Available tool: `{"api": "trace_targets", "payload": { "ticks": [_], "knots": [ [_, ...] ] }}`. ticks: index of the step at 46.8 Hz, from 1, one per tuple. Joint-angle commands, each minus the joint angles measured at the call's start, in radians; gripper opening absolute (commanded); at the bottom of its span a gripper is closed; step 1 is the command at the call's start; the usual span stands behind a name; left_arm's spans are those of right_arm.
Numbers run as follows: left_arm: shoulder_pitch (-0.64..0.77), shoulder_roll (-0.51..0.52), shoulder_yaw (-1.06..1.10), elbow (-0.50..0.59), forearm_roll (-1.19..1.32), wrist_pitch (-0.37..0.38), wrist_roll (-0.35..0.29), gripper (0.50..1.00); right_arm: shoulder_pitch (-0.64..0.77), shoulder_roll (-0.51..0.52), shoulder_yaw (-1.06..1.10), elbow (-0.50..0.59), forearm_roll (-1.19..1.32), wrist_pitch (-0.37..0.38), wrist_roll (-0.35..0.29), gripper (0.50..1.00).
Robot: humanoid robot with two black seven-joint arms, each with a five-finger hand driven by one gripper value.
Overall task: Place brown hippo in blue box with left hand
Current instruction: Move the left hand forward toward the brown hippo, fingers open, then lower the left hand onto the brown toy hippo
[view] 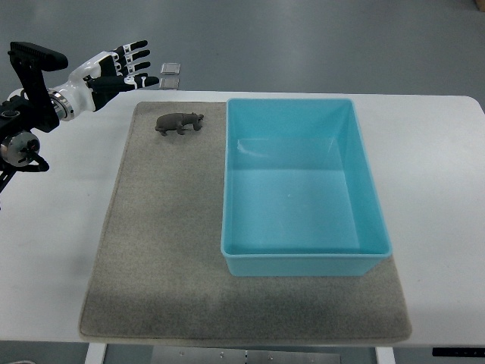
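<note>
We see the left hand (121, 70) at the upper left of the top view, its arm coming in from the left edge. The hand is released: its black-and-white fingers (136, 57) are stretched out nearly straight and slightly fanned, pointing toward the right, and they grasp nothing. It sits over the far left edge of the white surface (53, 227), beyond the corner of the mat and apart from everything lying on it.

The brown hippo (179, 123) stands on the grey mat (151, 265), near the mat's far left corner. We see it side-on, with its head toward the right. It is near the hand but not touching it, below and to the right of the fingertips in the picture.

Just to the right of the hippo, with a narrow strip of mat between them, is the blue box (307, 262). It is a rectangular open tub, resting mostly on the mat, with its right side running close to the mat's right edge. We can see its bare bottom.

Beyond the surface, just past the fingertips, two small square grey plates lie on the floor. We cannot tell what they are.
</note>
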Motion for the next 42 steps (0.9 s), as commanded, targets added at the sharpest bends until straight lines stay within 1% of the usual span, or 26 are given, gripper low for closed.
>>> {"api": "trace_targets", "payload": {
  "ticks": [1,7,11,14,18,25,31,42],
  "knots": [
    [-0.013,0.014,0.000,0.002,0.018,0.008,-0.001,0.996,0.000,0.000,0.000,-0.001,0.000,-0.001,0.000,0.936],
    [-0.027,0.019,0.000,0.007,0.107,0.045,-0.010,0.996,0.000,0.000,0.000,-0.001,0.000,-0.001,0.000,0.936],
    [-0.033,0.016,-0.002,0.004,0.215,0.087,-0.018,0.996,0.000,0.000,0.000,-0.001,0.000,-0.001,0.000,0.936],
    [-0.041,0.013,-0.002,-0.002,0.304,0.099,-0.024,0.996,0.000,0.000,0.000,-0.001,0.000,0.001,0.000,0.936],
    [-0.055,0.011,-0.002,-0.006,0.400,0.096,-0.035,0.994,0.000,0.000,0.000,0.001,0.000,0.001,0.000,0.936],
    [-0.078,0.013,0.001,-0.038,0.599,0.091,-0.035,0.992,0.000,0.000,0.000,-0.001,0.000,-0.001,0.000,0.936],
    [-0.099,0.010,0.029,-0.039,0.762,0.093,-0.035,0.992,0.000,0.000,0.000,-0.001,0.000,-0.001,0.000,0.936],
    [-0.108,-0.003,0.074,-0.039,0.829,0.111,-0.033,0.992,0.000,0.000,0.000,-0.001,0.000,-0.001,0.000,0.936]
  ]
}}
